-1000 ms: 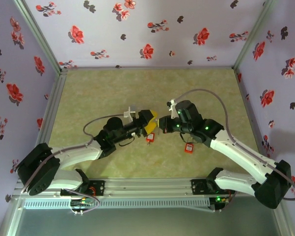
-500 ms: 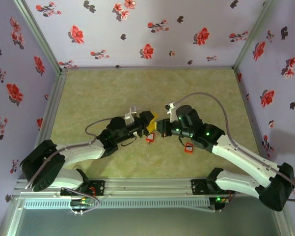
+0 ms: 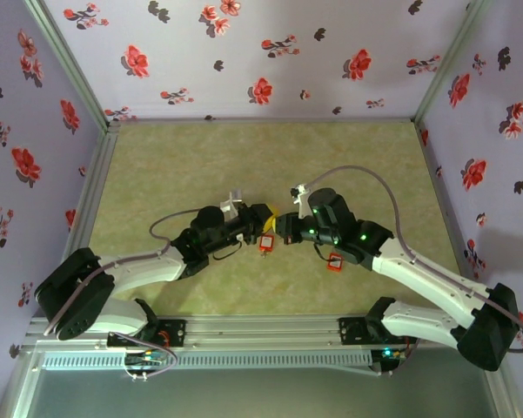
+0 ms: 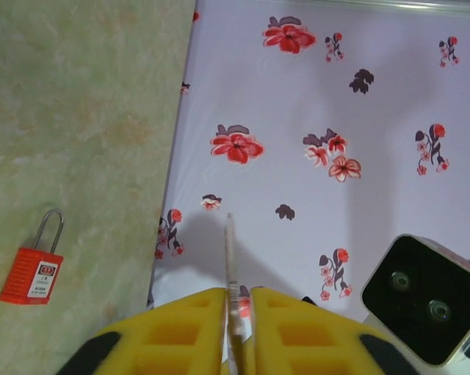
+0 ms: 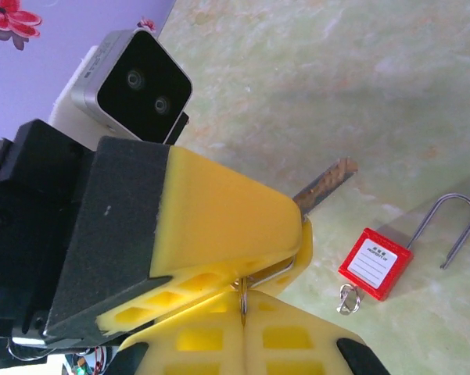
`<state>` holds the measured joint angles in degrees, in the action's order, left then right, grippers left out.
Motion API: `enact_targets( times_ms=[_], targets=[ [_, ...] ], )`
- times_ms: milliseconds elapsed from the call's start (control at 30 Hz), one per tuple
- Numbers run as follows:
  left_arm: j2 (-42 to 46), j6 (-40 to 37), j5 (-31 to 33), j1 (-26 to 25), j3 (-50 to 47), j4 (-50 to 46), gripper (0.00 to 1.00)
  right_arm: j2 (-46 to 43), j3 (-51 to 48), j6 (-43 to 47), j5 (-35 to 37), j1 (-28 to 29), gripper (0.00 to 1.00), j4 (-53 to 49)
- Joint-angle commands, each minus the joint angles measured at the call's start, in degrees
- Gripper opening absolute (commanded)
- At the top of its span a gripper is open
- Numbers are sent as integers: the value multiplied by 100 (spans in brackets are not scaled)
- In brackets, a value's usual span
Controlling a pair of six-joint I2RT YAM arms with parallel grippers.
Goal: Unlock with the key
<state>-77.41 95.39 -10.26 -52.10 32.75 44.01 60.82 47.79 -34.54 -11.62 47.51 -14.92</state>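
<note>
Key sat clamped in the closed left gripper, its blade edge-on between the yellow fingers and pointing up-frame in the left wrist view. Right gripper was closed, tip to tip with the left at centre frame over the table. Wire ring sat at the right fingertips; grip on it unclear. Padlock lay just below the grippers. Second padlock lay lower right, beside the right arm.

Key edge-on, head buried between yellow pads of left gripper, themselves cropped by bottom edge.
</note>
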Motion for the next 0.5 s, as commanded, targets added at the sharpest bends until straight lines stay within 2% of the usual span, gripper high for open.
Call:
enact_targets(
  times_ms=[0, 67, 100, 133, 167, 233, 267, 400, 467],
  targets=[
    [190, -160, -125, -37, 135, 152, 5, 10, -81, -78, 5, 64, 0, 86],
    [211, -250, -170, -7, 148, 127, 0, -5, -99, -96, -41, 63, 0, 81],
    [237, -320, -213, 13, 152, 102, 0, -39, -111, -103, -29, 51, 4, 73],
    [282, -428, -273, 48, 161, 49, 0, -102, -124, -134, -21, 42, 15, 52],
    [345, -581, -364, 99, 174, -11, 0, -213, -137, -197, 7, 20, 21, 32],
    [491, -938, -616, 214, 238, -278, 0, -438, -164, -264, -7, -79, 26, 16],
    [583, -1166, -787, 277, 308, -485, 0, -554, -132, -294, -85, -203, 37, -39],
    [1000, -2743, -1536, 487, 706, -1877, 0, -974, 146, -340, -158, -736, 65, -540],
    [1121, -3712, -2052, 506, 977, -2619, 0, -1146, 213, -494, -489, -1238, 71, -566]
  ],
)
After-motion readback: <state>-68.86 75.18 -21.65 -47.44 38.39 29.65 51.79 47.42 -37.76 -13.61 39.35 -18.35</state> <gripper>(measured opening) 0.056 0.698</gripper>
